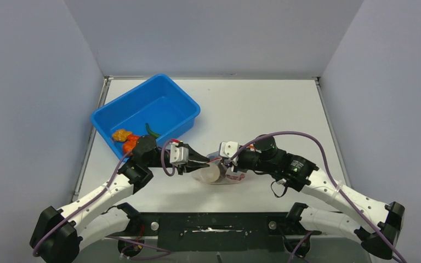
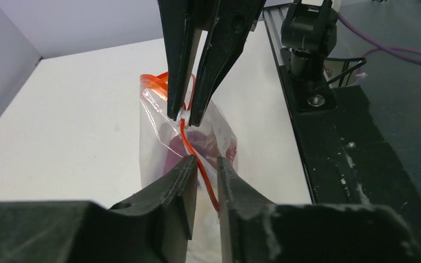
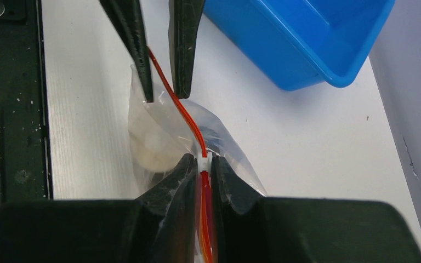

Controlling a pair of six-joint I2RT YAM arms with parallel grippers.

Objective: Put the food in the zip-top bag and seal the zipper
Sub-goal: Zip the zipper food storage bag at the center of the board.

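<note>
The zip-top bag [image 1: 219,176] hangs by its zipper between my two grippers and holds a white food piece [image 3: 153,145] and a purple one [image 2: 197,145]. Its red zipper [image 3: 183,118] runs from one gripper to the other. My right gripper [image 3: 203,163] is shut on the zipper's white slider [image 2: 183,114]. My left gripper [image 2: 204,164] straddles the red strip [image 2: 189,145] with a narrow gap between its fingers; the strip touches one finger. In the top view the left gripper [image 1: 205,163] and right gripper [image 1: 223,159] face each other tip to tip over the bag.
A blue bin [image 1: 142,87] stands at the back left with orange [image 1: 121,135], red [image 1: 131,145] and green [image 1: 152,130] food pieces in it; it also shows in the right wrist view [image 3: 285,44]. The black base rail [image 2: 351,164] runs along the near table edge.
</note>
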